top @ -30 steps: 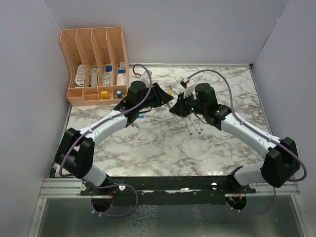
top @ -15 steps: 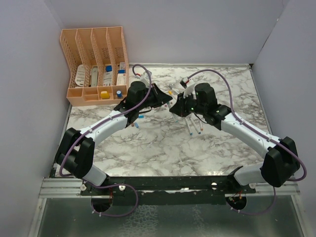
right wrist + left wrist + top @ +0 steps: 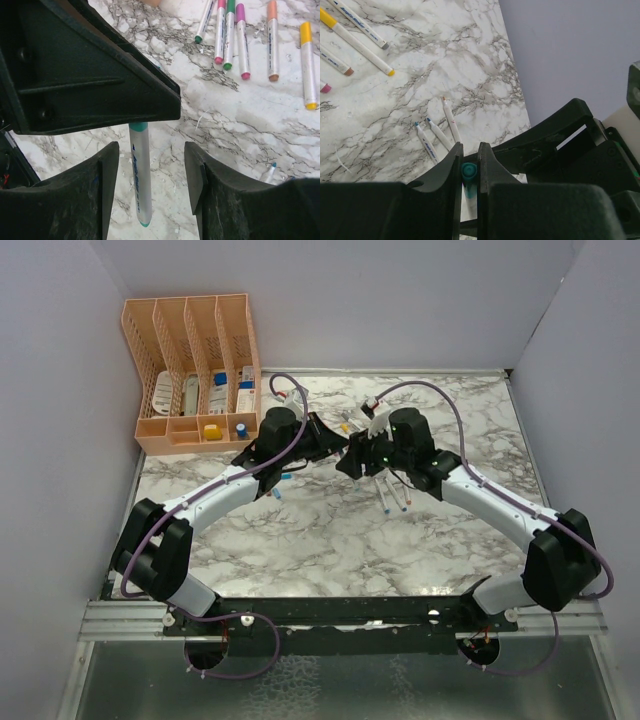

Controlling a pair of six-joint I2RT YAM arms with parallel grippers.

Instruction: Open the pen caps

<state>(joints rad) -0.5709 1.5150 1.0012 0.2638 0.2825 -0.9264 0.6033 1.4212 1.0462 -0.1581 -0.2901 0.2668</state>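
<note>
Right of the organiser [image 3: 190,360], above the counter [image 3: 330,530], the left fingers [image 3: 454,167] pinch the teal cap [image 3: 468,171] of a pen [image 3: 139,175], pressed tight on it. The right fingers [image 3: 107,175] stand spread on either side of that pen's barrel, not touching it. 3 uncapped pens [image 3: 440,135] lie side by side on the counter, farther right of the organiser.

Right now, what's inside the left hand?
A teal-capped pen, pinched at its cap; the rest pokes out into the open right hand. The cap's sides are covered.
</note>
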